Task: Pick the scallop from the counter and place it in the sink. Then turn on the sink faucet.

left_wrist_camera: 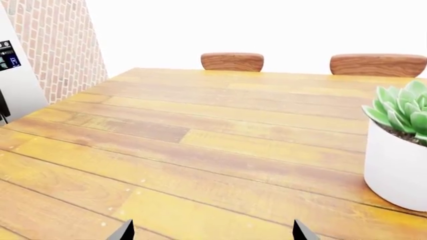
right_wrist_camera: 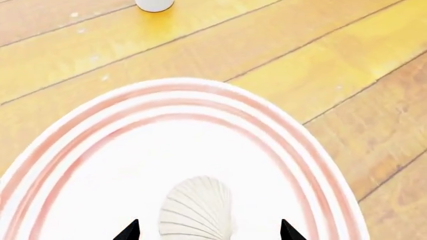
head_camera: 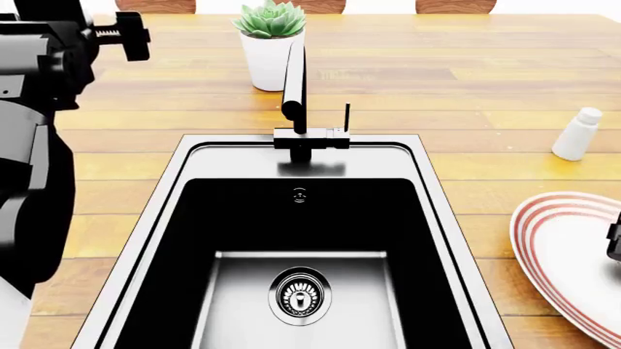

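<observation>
On one honey-brown plank counter [head_camera: 505, 65], one black-walled sink [head_camera: 301, 218] is recessed, one faucet [head_camera: 295, 94] behind it. One plant pot [head_camera: 270, 62], one red-rimmed plate [right_wrist_camera: 200, 145] and one white shaker [head_camera: 577, 134] are seen. One scallop [right_wrist_camera: 195, 210] lies on the plate, between the right gripper's [right_wrist_camera: 208, 232] wide-spread tips. The left gripper [left_wrist_camera: 212, 232] is spread wide, holding nothing.

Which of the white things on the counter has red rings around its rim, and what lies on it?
The plate, right of the sink, has red rings; the shaker and plant pot are plain white. The scallop lies on it, between the right gripper fingertips.
</observation>
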